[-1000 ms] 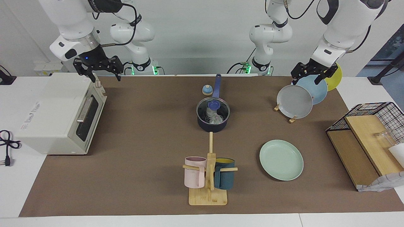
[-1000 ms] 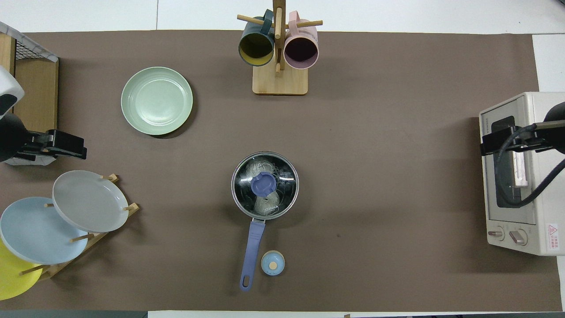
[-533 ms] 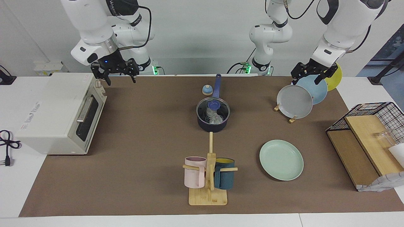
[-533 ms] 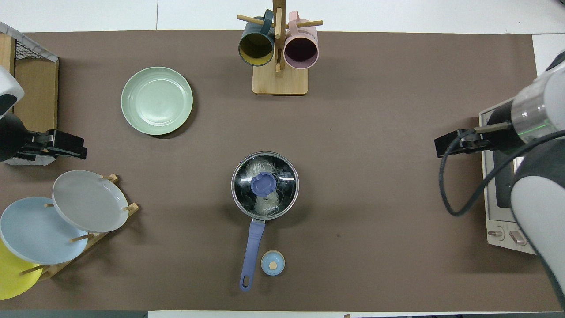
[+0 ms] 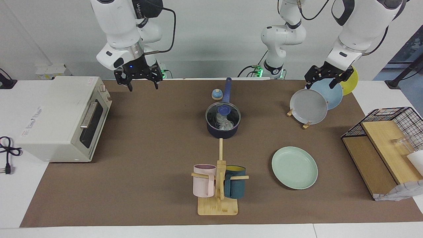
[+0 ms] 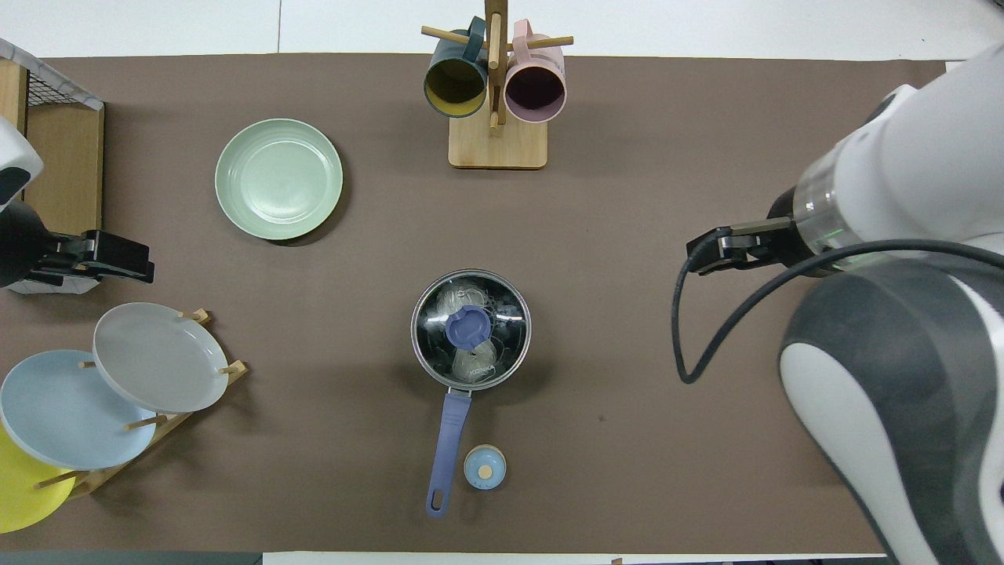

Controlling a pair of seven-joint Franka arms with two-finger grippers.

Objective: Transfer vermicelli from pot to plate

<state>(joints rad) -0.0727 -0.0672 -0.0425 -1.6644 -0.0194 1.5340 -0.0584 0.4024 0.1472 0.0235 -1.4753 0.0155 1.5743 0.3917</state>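
While the right gripper (image 5: 141, 84) hangs with fingers spread wide over bare mat toward its own end, the lidded pot (image 5: 223, 124) holds the vermicelli (image 5: 224, 123); the plate (image 5: 294, 167) lies farther out. Left gripper (image 5: 327, 79) waits spread above the plate rack (image 5: 305, 124).

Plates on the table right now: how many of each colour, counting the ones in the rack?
Mint-green plate: 1, flat on the table.
Grey plate: 1, in the rack.
Light blue plate: 1, in the rack.
Yellow plate: 1, in the rack.
Total: 4 plates.
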